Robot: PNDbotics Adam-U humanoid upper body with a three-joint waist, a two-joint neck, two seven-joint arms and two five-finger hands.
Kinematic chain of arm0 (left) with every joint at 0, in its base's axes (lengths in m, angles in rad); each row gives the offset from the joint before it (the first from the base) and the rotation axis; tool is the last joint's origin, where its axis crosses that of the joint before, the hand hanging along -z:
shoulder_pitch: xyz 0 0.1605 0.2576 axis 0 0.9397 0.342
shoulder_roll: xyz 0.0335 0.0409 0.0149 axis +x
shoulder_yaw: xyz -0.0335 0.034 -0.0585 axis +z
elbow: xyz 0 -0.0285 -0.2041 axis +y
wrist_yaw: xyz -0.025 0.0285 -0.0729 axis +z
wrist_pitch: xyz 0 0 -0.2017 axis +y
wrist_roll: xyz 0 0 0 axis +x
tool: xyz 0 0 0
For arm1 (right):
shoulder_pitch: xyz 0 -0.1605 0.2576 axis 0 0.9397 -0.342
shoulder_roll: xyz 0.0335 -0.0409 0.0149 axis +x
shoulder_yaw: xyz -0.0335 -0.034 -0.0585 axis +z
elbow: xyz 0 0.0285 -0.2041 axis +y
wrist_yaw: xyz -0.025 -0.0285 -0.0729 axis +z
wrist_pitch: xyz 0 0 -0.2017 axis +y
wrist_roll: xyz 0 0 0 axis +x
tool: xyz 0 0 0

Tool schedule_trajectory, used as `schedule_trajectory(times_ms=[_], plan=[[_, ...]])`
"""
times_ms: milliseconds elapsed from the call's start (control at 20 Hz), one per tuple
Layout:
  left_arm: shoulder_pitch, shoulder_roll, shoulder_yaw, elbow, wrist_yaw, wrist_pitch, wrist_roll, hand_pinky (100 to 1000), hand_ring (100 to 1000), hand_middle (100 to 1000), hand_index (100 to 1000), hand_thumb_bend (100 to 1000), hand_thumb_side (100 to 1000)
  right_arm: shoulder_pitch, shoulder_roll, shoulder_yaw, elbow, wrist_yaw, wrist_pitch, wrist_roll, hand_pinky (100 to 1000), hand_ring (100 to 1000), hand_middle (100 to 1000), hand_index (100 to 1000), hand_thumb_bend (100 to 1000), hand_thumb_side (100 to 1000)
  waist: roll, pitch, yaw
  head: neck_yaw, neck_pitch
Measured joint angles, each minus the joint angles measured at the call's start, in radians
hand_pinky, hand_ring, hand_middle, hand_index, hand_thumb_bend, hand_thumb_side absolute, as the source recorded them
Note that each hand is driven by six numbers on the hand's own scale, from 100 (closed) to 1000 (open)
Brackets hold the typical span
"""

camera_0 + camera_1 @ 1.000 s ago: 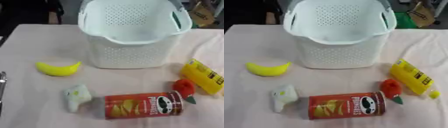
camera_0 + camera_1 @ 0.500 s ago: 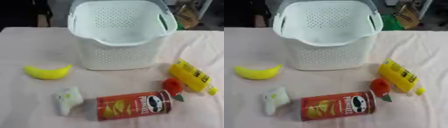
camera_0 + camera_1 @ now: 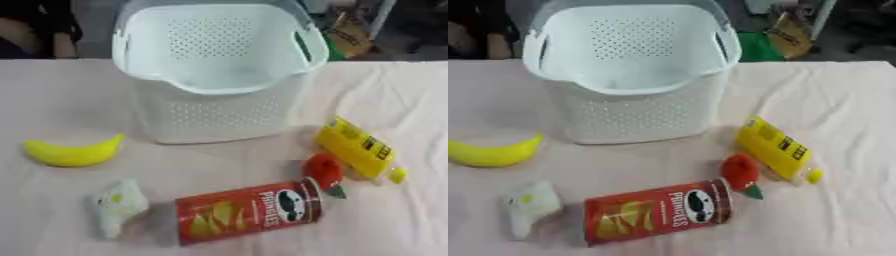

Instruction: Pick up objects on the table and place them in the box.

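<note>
Neither hand in view, so fingers' state cannot be told; nothing picked yet. White perforated box (image 3: 219, 75) stands upright and empty at desk (image 3: 411, 100) rear, open top ready for loading. In front: one banana (image 3: 72, 152), one white packet (image 3: 118, 206), one Pringles can (image 3: 249, 212) on its side, one red strawberry-like piece (image 3: 324, 171), one yellow bottle (image 3: 359, 148).

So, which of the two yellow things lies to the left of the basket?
The banana, curved, left of the white basket; the yellow bottle lies right.

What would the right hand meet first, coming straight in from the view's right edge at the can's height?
Likely the can, at its right end; no hand shows now, so its true heading cannot be told.
</note>
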Motion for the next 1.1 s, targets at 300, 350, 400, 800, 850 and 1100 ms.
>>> schedule_trajectory(times_ms=[300,350,400,800,850,1100], plan=[[-0.001,0.0,-0.004,0.0,0.007,-0.002,-0.018,703,668,679,745,100,1000,-0.056,-0.084,0.068,0.056,-0.032,-0.011,0.071,859,870,866,920,100,830,0.0,0.0,0.009,0.001,-0.002],[-0.001,0.0,-0.006,0.0,0.008,-0.003,-0.022,703,668,679,745,100,1000,-0.066,-0.095,0.08,0.073,-0.036,-0.019,0.08,859,870,866,919,100,830,0.0,-0.001,0.01,0.0,-0.002],[-0.001,0.0,-0.006,0.0,0.008,-0.003,-0.024,703,668,679,744,100,1000,-0.078,-0.106,0.092,0.091,-0.041,-0.027,0.088,859,870,866,919,100,831,0.0,-0.001,0.012,0.0,-0.002],[-0.003,0.0,-0.009,0.0,0.013,-0.006,-0.039,703,669,680,742,100,1000,-0.158,-0.168,0.156,0.215,-0.081,-0.09,0.137,861,876,873,917,100,852,-0.002,-0.006,0.025,-0.007,-0.002],[-0.003,0.0,-0.01,0.0,0.014,-0.007,-0.04,703,669,680,742,100,1000,-0.168,-0.174,0.164,0.229,-0.085,-0.096,0.138,861,876,873,917,100,852,-0.002,-0.006,0.026,-0.008,-0.002],[-0.012,0.0,-0.018,0.0,0.021,-0.011,-0.05,702,670,683,742,100,1000,-0.279,-0.18,0.211,0.245,-0.103,-0.143,0.096,870,894,886,923,100,894,0.002,-0.006,0.042,-0.043,-0.002]])
